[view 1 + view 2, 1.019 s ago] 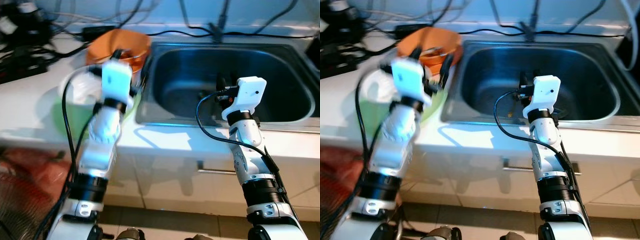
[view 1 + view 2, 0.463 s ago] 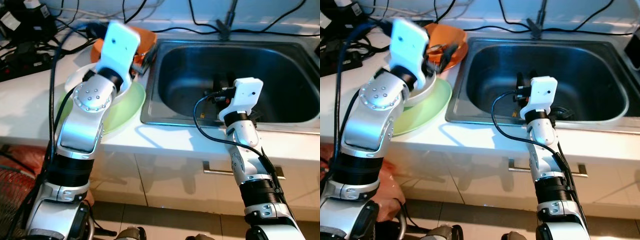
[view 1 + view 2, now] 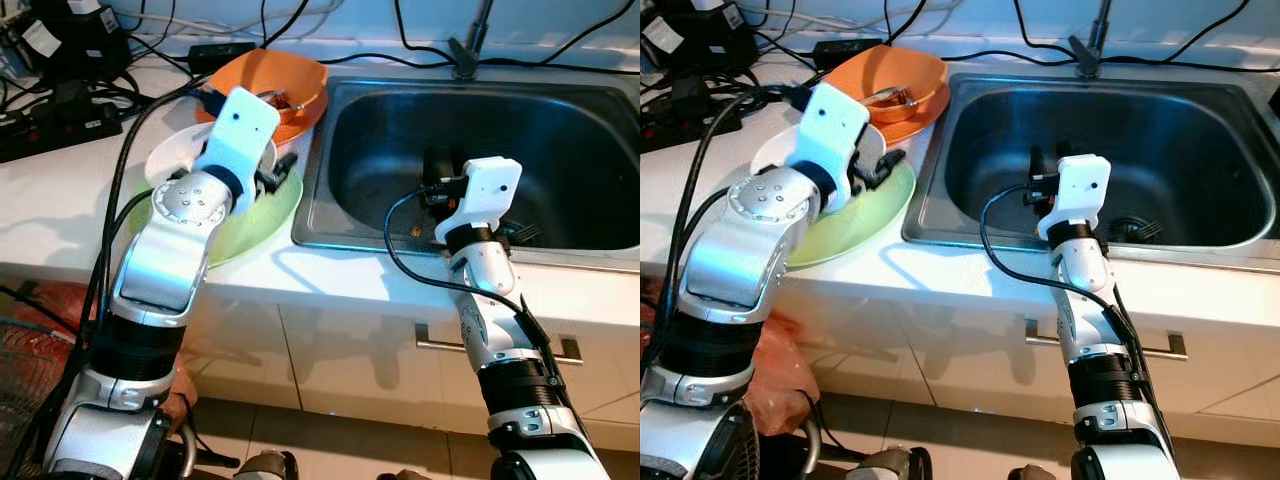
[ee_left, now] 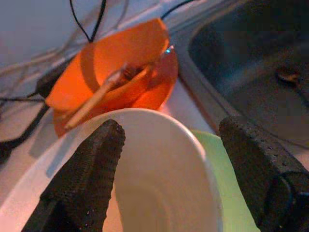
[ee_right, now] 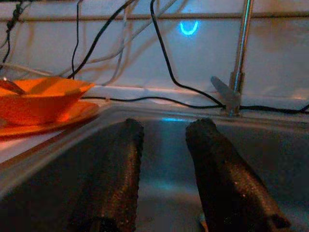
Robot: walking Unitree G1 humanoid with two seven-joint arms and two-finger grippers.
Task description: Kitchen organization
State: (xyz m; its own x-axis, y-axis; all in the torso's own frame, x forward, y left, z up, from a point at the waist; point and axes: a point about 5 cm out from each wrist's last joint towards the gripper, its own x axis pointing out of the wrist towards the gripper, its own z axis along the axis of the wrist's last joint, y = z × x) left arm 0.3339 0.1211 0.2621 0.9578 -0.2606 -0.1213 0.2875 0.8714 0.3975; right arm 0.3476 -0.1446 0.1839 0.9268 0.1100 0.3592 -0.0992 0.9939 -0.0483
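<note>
So the left tool [image 4: 164, 159] is hovering over the white bowl [image 4: 159, 179], fingers spread wide on either side of its right rim, not gripping anything. That bowl sits on the green plate [image 3: 855, 225] near the tabletop's [image 3: 60, 215] front edge, just left of the sink [image 3: 1160, 130]. The orange bowl [image 3: 275, 80] with a spoon [image 4: 96, 96] in it sits on an orange plate toward the back edge. The right tool [image 5: 164, 179] hangs above the sink, fingers slightly apart, empty.
</note>
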